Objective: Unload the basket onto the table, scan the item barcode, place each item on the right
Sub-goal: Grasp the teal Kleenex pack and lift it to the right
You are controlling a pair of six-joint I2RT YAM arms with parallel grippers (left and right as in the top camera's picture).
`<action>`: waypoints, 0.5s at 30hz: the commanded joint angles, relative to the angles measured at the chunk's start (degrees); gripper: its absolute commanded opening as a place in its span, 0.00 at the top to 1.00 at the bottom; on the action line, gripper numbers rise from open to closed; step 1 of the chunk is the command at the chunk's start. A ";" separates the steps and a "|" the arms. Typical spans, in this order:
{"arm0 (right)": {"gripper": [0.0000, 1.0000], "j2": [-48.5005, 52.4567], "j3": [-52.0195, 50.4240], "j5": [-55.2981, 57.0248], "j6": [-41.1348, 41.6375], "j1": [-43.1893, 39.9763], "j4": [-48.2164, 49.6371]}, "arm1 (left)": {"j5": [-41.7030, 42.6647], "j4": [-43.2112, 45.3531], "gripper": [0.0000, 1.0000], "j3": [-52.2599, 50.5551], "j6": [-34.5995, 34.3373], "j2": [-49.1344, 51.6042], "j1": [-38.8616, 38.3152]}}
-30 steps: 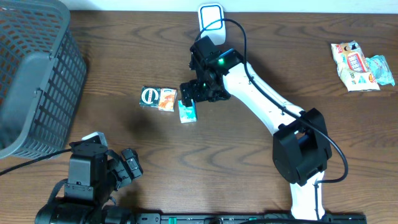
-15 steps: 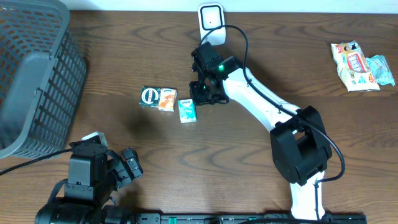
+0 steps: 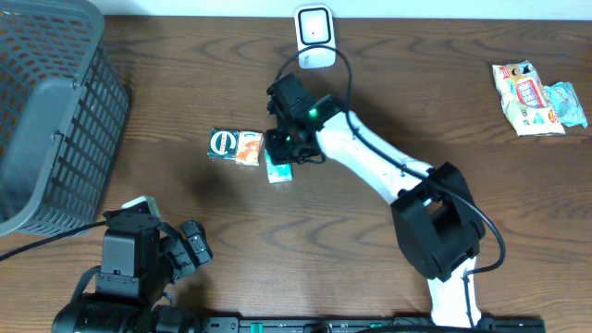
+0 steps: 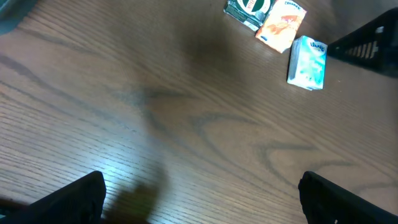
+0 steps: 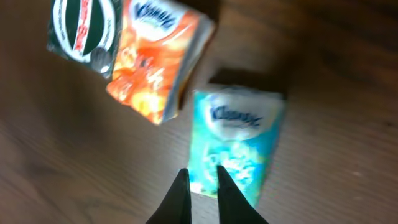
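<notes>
Scan not yet started: teal pack [image 5: 233,146] lies on table [image 3: 166,102], right tool [image 5: 201,179] nearly pressed together over it, gripping nothing visible; left tool [image 4: 202,194] spread; scanner [image 3: 314,32] well apart.

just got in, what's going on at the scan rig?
The right gripper is over one end of the teal tissue pack, fingers nearly together with nothing visible between them, so the pack is not picked up yet. It lies flat on the table beside an orange tissue pack and a dark green packet. The white scanner stands at the table's far edge. The left gripper is open, holding nothing.
</notes>
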 commanded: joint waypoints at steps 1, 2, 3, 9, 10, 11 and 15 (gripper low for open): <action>0.87 0.52 -0.48 6.36 2.38 3.15 0.24 | -0.50 -0.15 0.02 -0.07 0.11 -0.22 0.13; 0.83 0.52 -0.48 7.10 2.36 3.69 0.52 | -0.50 -0.15 0.02 -0.07 0.11 -0.22 0.13; 0.76 0.52 -0.48 8.00 2.36 4.44 0.96 | -0.50 -0.15 0.02 -0.07 0.11 -0.22 0.13; 0.75 0.55 -0.90 15.80 2.36 8.35 2.67 | -0.50 -0.15 0.02 -0.07 0.11 -0.22 0.13; 0.73 0.55 -1.18 17.49 2.36 9.07 3.06 | -0.50 -0.15 0.02 -0.07 0.11 -0.22 0.13; 0.70 0.55 -1.53 18.88 2.36 9.70 3.50 | -0.50 -0.15 0.02 -0.07 0.11 -0.22 0.13; 0.59 0.55 -3.82 28.37 2.29 12.98 5.01 | -0.50 -0.15 0.02 -0.07 0.11 -0.22 0.13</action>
